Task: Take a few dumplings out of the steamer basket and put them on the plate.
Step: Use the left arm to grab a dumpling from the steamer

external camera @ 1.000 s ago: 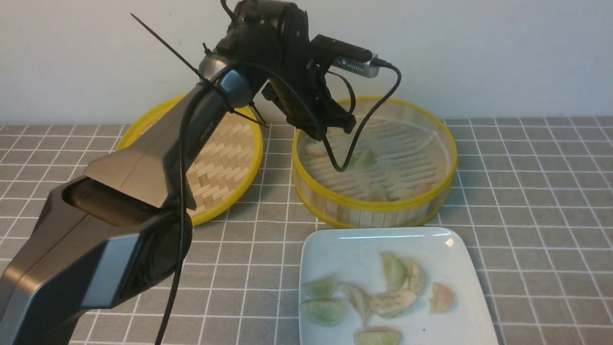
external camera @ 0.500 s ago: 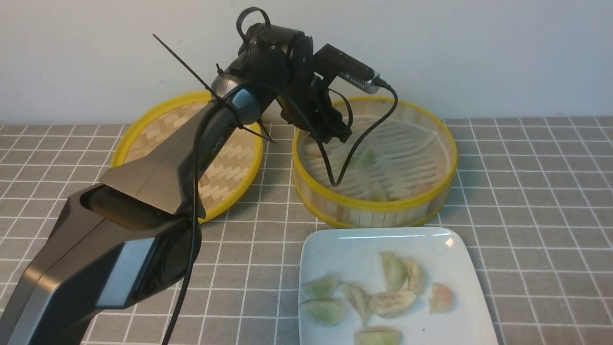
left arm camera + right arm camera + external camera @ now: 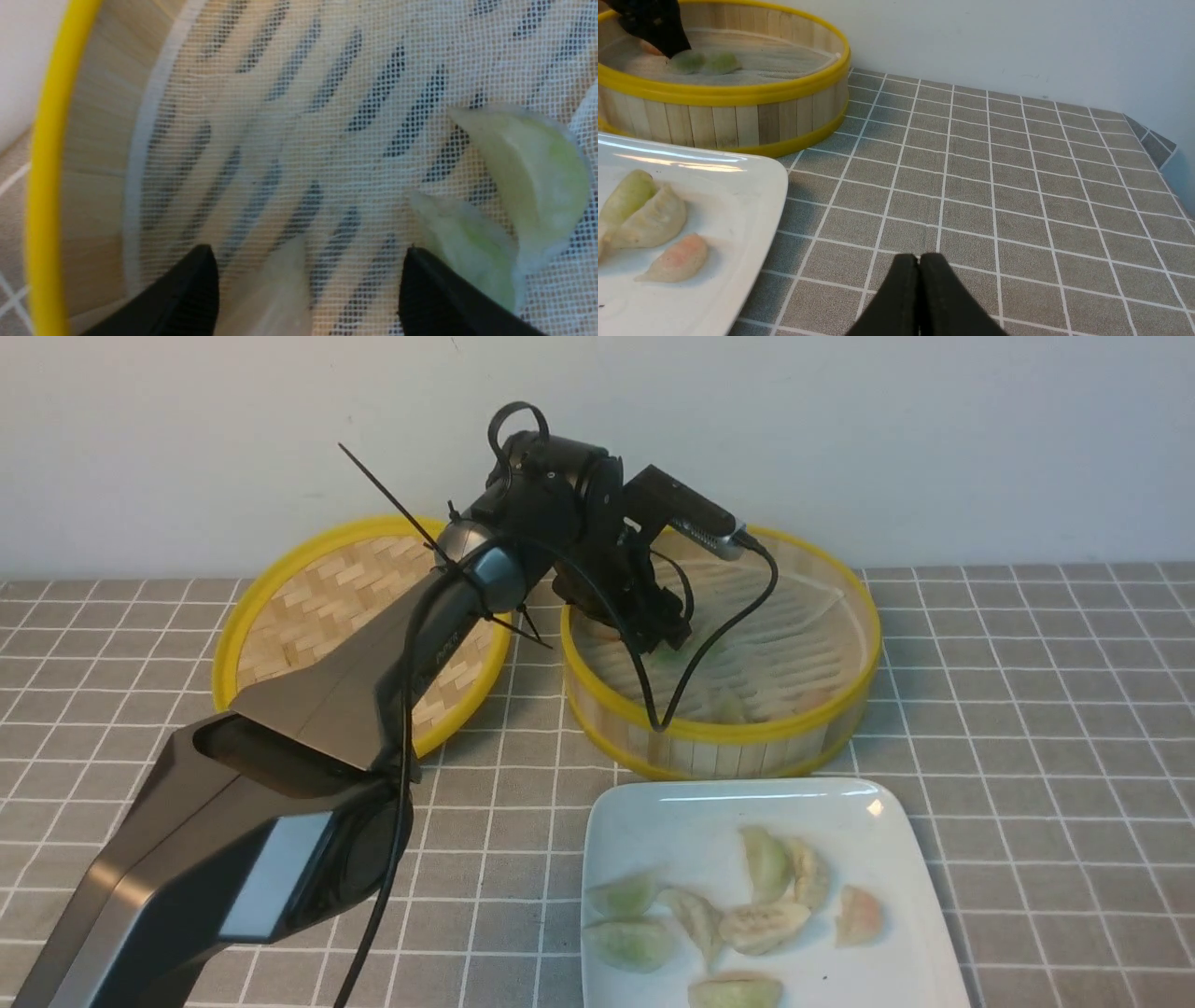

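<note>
The steamer basket (image 3: pixel 719 733) stands at the back, with a pale mesh liner. My left gripper (image 3: pixel 667 635) is down inside it at its left side, open. In the left wrist view the left gripper (image 3: pixel 306 254) straddles a pale dumpling (image 3: pixel 280 289) just above the liner. Two green dumplings (image 3: pixel 537 177) lie beside one fingertip (image 3: pixel 420 280). The white plate (image 3: pixel 672 812) in front holds several dumplings (image 3: pixel 766 924). My right gripper (image 3: pixel 919 256) is shut and empty over the bare tablecloth to the right of the plate (image 3: pixel 752 186).
The shallow woven lid (image 3: pixel 308 588) lies left of the basket, partly under my left arm. A wall runs close behind both. The checked tablecloth's far right corner (image 3: pixel 1153 140) shows in the right wrist view. My left arm's cable (image 3: pixel 709 635) hangs over the basket.
My left arm has come down and forward, lowering its open gripper into the basket's left side. The basket has shifted slightly left. The plate's dumplings have not moved.
</note>
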